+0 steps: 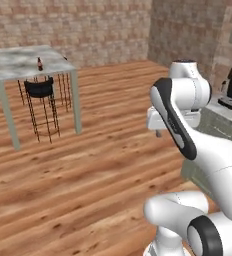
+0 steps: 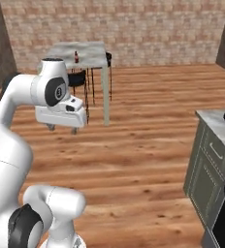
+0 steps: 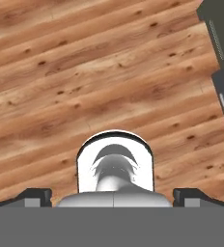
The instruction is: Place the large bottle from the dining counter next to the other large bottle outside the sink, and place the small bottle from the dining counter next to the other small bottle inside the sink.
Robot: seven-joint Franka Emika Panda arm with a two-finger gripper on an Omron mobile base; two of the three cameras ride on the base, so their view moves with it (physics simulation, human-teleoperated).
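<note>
We are holding the gripper [image 2: 61, 128] high over the wooden floor [image 3: 85, 72], jaws standing wide apart and carrying nothing. In the hand view the two dark fingertips [image 3: 34, 195] are sitting far apart at the bottom corners, with bare planks above them.

Further out, at the right edge of both base views, a stretch of green cabinets [image 2: 209, 179] is showing; we cannot make out the sink from here.

Farthest off, the dining counter [image 1: 18, 62] is standing at the upper left of the left base view, near the brick wall. One small dark bottle [image 1: 39, 64] with a red label is standing upright on it; we cannot tell at this size which of the two it is, and we are seeing no second one beside it.

We are judging the task unfinished: at least this bottle is waiting to be fetched, well apart from the hand, across open floor.
</note>
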